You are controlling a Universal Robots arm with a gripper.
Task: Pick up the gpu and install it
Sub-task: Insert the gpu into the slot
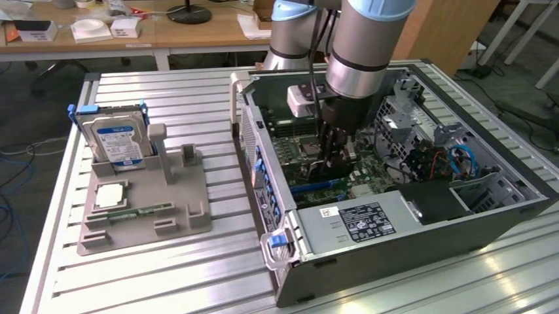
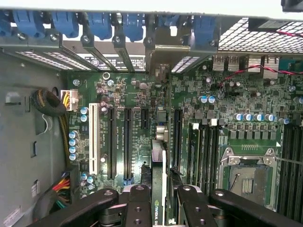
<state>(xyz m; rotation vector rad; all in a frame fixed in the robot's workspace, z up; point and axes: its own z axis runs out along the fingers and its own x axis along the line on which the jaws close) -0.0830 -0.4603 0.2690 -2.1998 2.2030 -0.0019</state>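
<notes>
The gripper's (image 2: 161, 195) black fingers (image 2: 138, 204) are clamped from both sides on the gpu (image 2: 159, 156), which the wrist view shows edge-on as a thin card running straight out from between the pads, a green strip of its board showing between them. The card's far end reaches toward the computer case's rear wall, where a row of blue slot clips (image 2: 99, 23) sits above the perforated slot covers. The gpu stands upright over the green motherboard (image 2: 142, 90), in line with the lane between the long black expansion slots (image 2: 127, 142) and the bank of memory slots (image 2: 201, 151); a white slot (image 2: 93, 137) lies further off to one side and the open CPU socket (image 2: 248, 177) to the other. Whether the card's lower edge has entered a slot cannot be told. In the exterior view the gripper (image 1: 336, 160) reaches down into the middle of the open computer case (image 1: 376, 248), holding the gpu (image 1: 319, 173) just above the board, close to the grey power supply (image 1: 362, 222) at the case's near end. The case lies on its side on the slotted aluminium table (image 1: 175, 275), toward the edge at the exterior view's right. Well apart from it, near the table's edge at the exterior view's left, a grey parts holder (image 1: 175, 226) carries an upright hard drive (image 1: 118, 140) with a blue label, a square processor chip (image 1: 109, 195) and a narrow green memory stick (image 1: 144, 211).
</notes>
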